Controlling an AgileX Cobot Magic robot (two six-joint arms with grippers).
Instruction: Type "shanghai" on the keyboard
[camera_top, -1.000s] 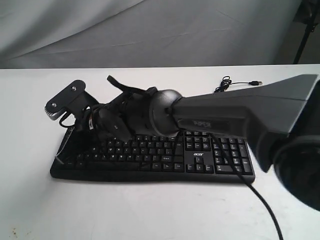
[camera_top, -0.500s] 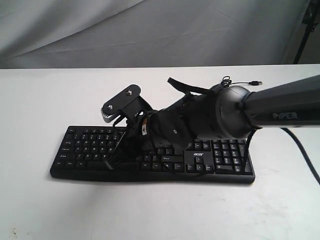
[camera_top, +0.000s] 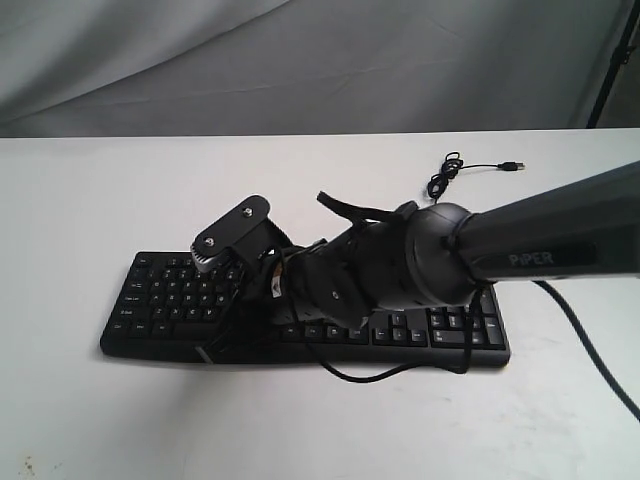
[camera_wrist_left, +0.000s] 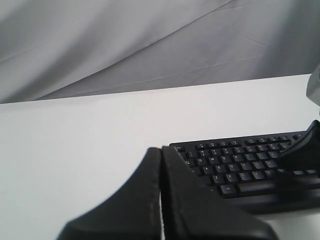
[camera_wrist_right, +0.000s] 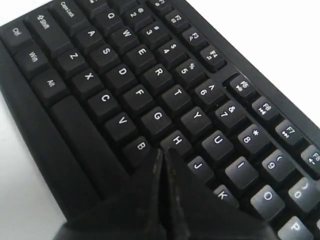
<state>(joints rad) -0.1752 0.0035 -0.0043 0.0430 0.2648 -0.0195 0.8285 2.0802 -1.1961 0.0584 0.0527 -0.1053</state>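
Observation:
The black keyboard (camera_top: 160, 300) lies across the white table, and my right arm (camera_top: 440, 260) reaches over its middle from the right. In the right wrist view my right gripper (camera_wrist_right: 164, 151) is shut and empty. Its tips sit together just at the near edge of the H key (camera_wrist_right: 176, 140), beside B (camera_wrist_right: 141, 146) and J (camera_wrist_right: 199, 163); I cannot tell whether they touch. My left gripper (camera_wrist_left: 161, 149) is shut and empty, hanging over bare table to the left of the keyboard (camera_wrist_left: 240, 167). It does not show in the exterior view.
The keyboard's thin USB cable (camera_top: 470, 170) lies coiled on the table behind its right end. A black cable (camera_top: 385, 372) from my right arm loops over the keyboard's front edge. A grey cloth backdrop (camera_top: 300, 60) hangs behind the table.
My right gripper swept from the keyboard's left end toward its middle. It then came back slightly left and dropped lower over the keys. The arm's cable now sags in front of the keyboard.

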